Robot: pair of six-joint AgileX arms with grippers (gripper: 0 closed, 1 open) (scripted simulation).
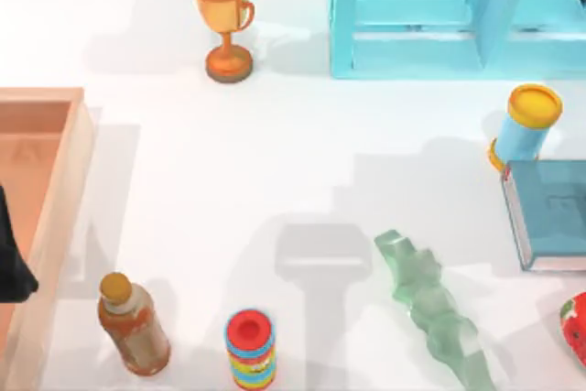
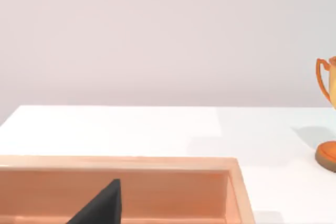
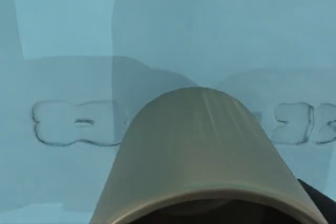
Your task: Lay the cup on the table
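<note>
Looking down from the top view, the white bench (image 1: 275, 162) is carrying an orange trophy goblet (image 1: 224, 20) near the far edge, a turquoise shelf unit (image 1: 439, 16) beside it to the right, a blue can with a yellow lid (image 1: 526, 125) at the right, a grey-blue book (image 1: 549, 212) just below that, a clear green bumpy bottle (image 1: 435, 304) lying on its side, a striped can with a red lid (image 1: 249, 350) and a brown sauce bottle (image 1: 135, 325) near the front, and a light-wood tray (image 1: 50, 217) at the left edge. A dark part of my left arm (image 1: 11, 263) is hanging over the tray; whether that hand is open I cannot tell. In the left wrist view, the tray (image 2: 157, 163) is looking bare inside apart from a dark wedge of my own arm, and the goblet (image 2: 328, 114) is standing farther off on the bench. In the right wrist view, the cup (image 3: 205, 156) is sitting close under the camera, tilted with its dark mouth toward the lens and nothing visible in it, above the lying green bottle (image 3: 73, 124). A dark bit of the right hand (image 3: 320, 198) is showing at its rim, so I judge the cup is being carried, though the grip is hidden. The cup is not yet lying on the bench; lowering and release are left.
</note>
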